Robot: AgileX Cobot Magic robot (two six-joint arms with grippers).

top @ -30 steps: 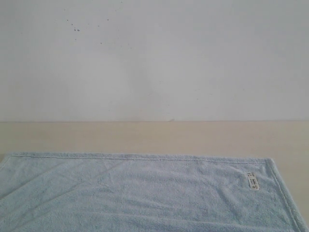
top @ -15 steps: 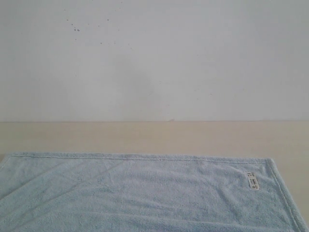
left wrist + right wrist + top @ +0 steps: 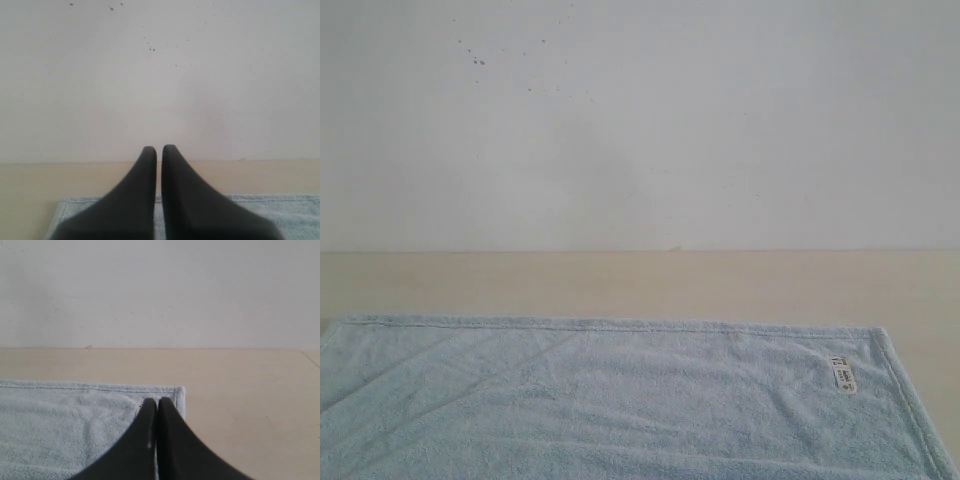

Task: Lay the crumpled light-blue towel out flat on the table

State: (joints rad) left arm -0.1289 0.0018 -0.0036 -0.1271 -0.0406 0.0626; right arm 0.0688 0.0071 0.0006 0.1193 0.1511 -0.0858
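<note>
The towel hasn't shifted since earlier. Exterior: towel lies flat on table toward 6 o'clock, label at 4 o'clock. Left wrist: left gripper jaws nearly together, empty. Right wrist: right gripper jaws pressed together, empty, by the towel's corner.

You had a bare, lab-like workspace. A plain beige table met a blank, speckled white wall.

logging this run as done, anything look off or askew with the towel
Nothing stands out. The visible part of the towel lies flat on the table, its far hem straight and parallel to the wall, with only faint creases. The care label lies flat near the right corner.
</note>
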